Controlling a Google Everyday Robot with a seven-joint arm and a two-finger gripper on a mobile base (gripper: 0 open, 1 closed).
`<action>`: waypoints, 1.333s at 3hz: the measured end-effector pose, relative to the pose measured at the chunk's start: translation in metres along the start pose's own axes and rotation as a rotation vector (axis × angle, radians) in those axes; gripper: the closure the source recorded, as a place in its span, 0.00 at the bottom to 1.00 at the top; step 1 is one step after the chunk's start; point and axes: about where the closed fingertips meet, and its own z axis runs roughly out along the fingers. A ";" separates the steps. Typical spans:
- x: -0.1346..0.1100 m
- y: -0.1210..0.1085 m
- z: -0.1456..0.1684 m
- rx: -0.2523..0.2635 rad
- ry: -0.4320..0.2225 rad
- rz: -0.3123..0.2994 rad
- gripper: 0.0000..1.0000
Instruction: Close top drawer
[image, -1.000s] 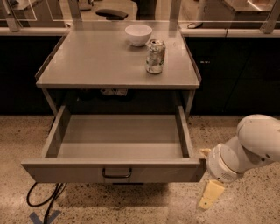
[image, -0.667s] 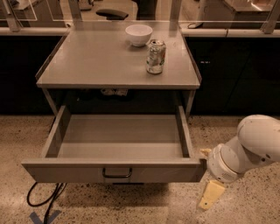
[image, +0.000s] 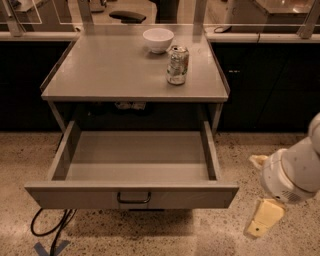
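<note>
The top drawer is pulled far out from under the grey table. It is wide, shallow and empty inside, and its flat front panel has a small dark wire handle at the centre. My gripper is at the lower right, just beyond the drawer's front right corner and not touching it. Its two beige fingers stand apart, one fingertip higher and the other fingertip lower in the picture. It holds nothing. No other drawer fronts show.
A white bowl and a drink can stand on the table top. A black cable lies on the speckled floor at the lower left beside blue tape. Dark cabinets stand to both sides of the table.
My gripper and arm have shifted a little to the right, away from the drawer's front right corner. The drawer has not moved.
</note>
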 end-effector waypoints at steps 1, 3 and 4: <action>0.008 0.039 -0.014 -0.078 0.020 0.027 0.00; -0.011 0.108 0.076 -0.317 -0.140 -0.082 0.00; -0.029 0.098 0.139 -0.307 -0.205 -0.161 0.00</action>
